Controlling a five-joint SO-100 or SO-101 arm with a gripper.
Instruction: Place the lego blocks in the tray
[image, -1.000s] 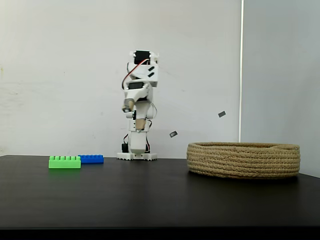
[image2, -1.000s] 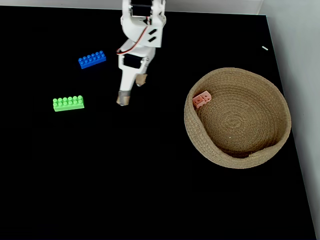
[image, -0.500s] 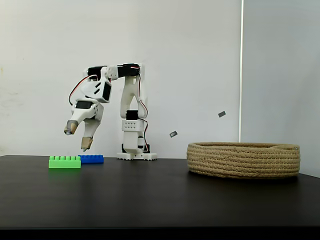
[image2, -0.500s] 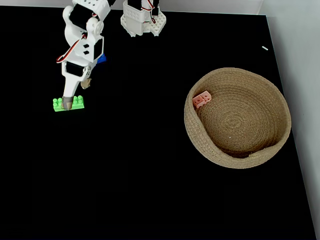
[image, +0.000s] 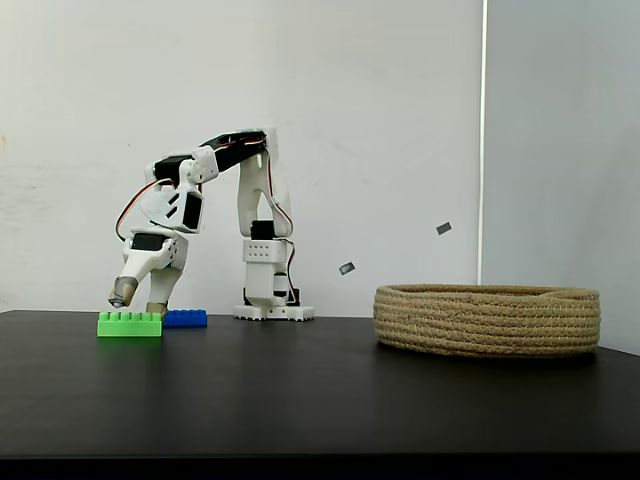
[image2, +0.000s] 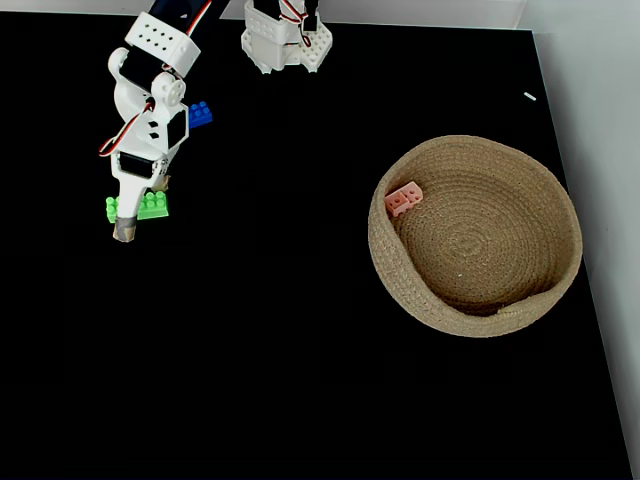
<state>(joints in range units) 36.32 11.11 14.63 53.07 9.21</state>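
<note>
Black table carries everything. White arm base sits at the far edge in a fixed view, roughly centre-left; in the other fixed view it stands at the back against the wall. Long green studded brick lies left of the base and nearer the front, with the short blue studded brick behind it and slightly right, apart from it. Two-finger gripper hangs directly over the green brick, fingers straddling it, one fingertip in front. Round coiled rope basket sits well apart on the right. Small pink brick lies inside the basket against its left wall.
</note>
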